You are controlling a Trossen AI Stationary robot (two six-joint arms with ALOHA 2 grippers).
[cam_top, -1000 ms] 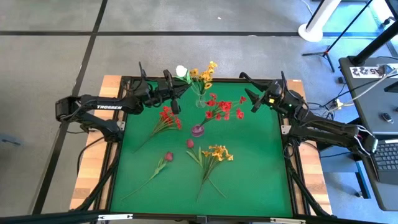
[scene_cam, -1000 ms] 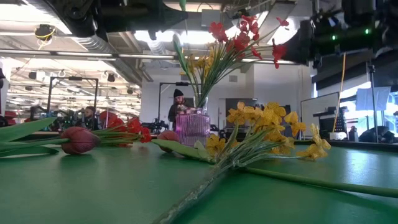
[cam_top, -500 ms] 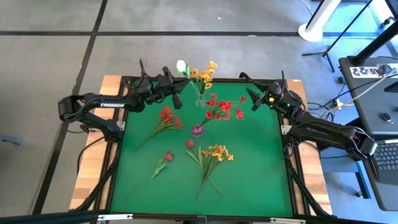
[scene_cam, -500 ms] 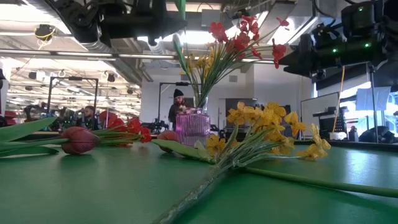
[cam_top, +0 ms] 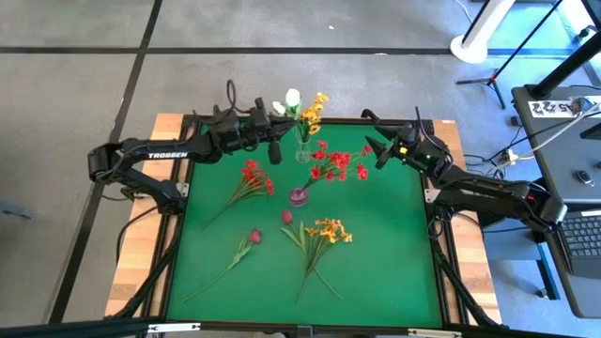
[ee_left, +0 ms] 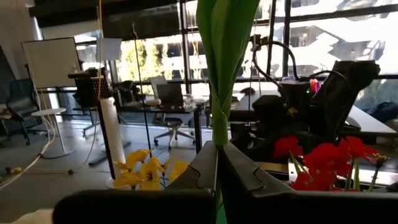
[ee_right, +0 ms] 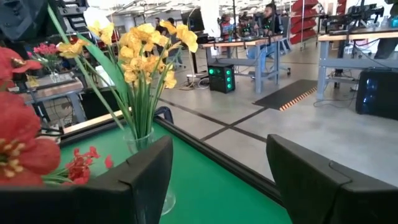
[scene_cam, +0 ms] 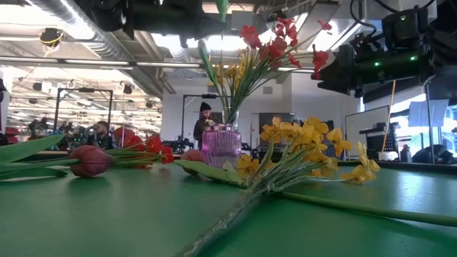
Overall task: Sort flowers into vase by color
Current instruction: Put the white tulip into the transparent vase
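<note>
White bud flower (cam_top: 292, 97) is pinched by its green stem in the left gripper (cam_top: 274, 150), fingers pressed together, held above the table's far edge just beside the clear vase (cam_top: 302, 153) of yellow blossoms (cam_top: 312, 112). Right gripper (cam_top: 374, 150) hangs spread, empty, near the red cluster (cam_top: 334, 161). Other flowers lie on the green mat (cam_top: 376, 253).

Surface: green table (cam_top: 394, 253).
Centre landmark: purple vase (cam_top: 299, 196).
Clear vase (cam_top: 302, 154): behind it.
Red cluster (cam_top: 250, 176): left.
Dark red bud (cam_top: 254, 236): front-left.
Yellow-orange cluster (cam_top: 329, 230): front.
</note>
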